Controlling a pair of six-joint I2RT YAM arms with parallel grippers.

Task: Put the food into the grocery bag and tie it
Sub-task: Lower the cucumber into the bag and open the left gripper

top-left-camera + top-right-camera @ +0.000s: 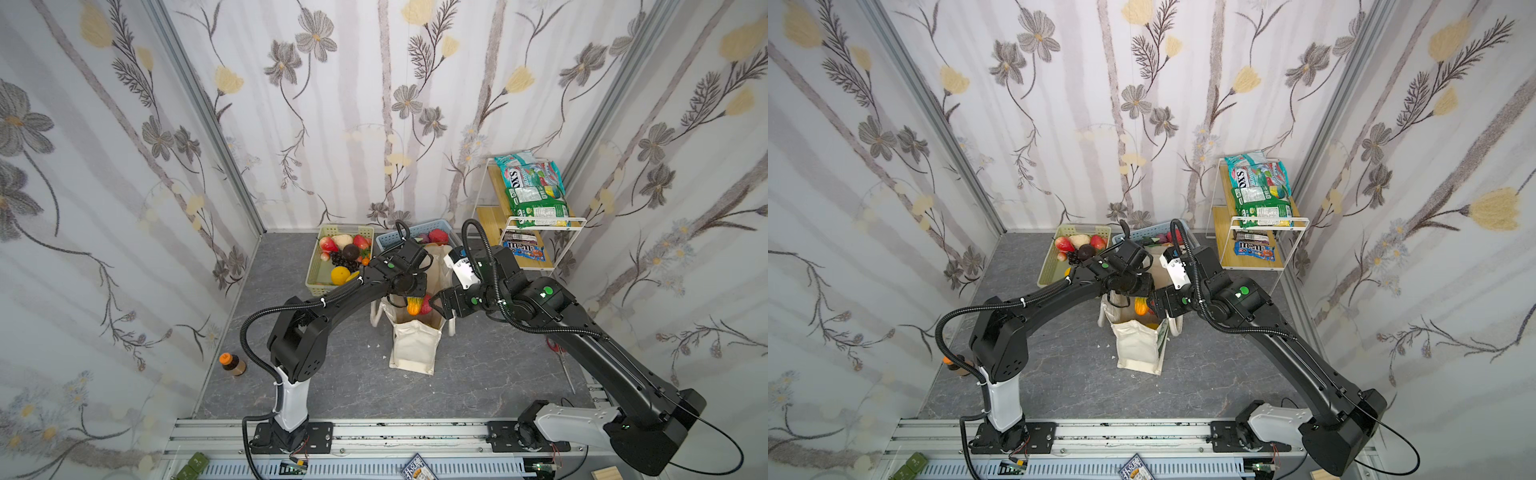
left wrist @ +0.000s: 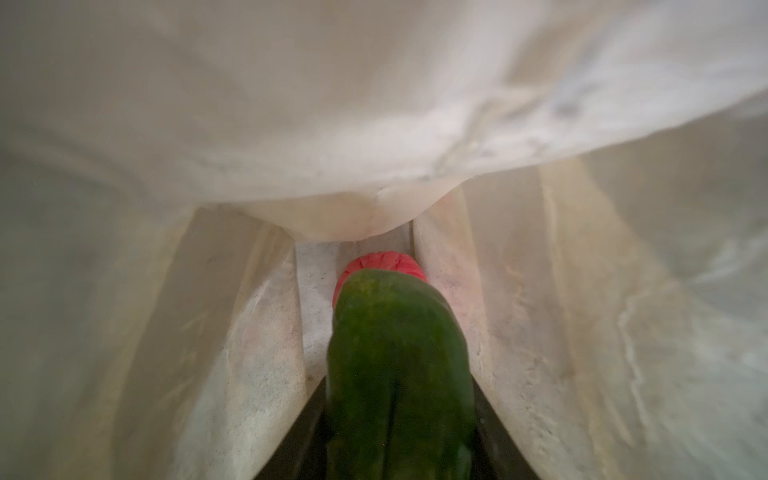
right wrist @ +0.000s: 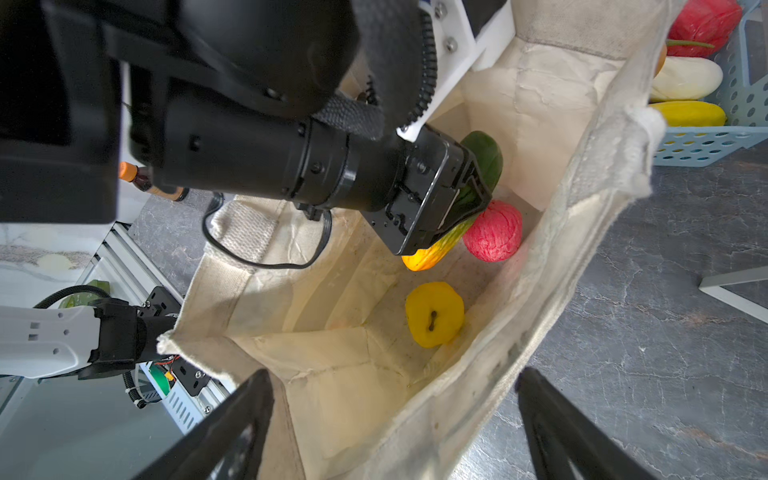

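The cream grocery bag (image 1: 415,345) (image 1: 1138,345) stands open in the middle of the floor. My left gripper (image 3: 457,199) (image 2: 399,436) reaches down inside it, shut on a long toy fruit (image 2: 399,353) (image 3: 484,158), green at one end and yellow-orange at the other. Low in the bag lie a red toy fruit (image 3: 494,232) (image 2: 380,262) and a yellow one (image 3: 434,313). My right gripper (image 3: 395,415) (image 1: 436,303) is open at the bag's right rim, one finger on each side of the cloth wall (image 3: 561,249), gripping nothing.
A pale green basket (image 1: 316,278) of toy fruit and a blue basket (image 1: 388,239) stand behind the bag. A white wire rack (image 1: 582,220) at back right holds snack packets (image 1: 536,195). A small bottle (image 1: 232,364) stands front left, and scissors (image 1: 559,353) lie at right.
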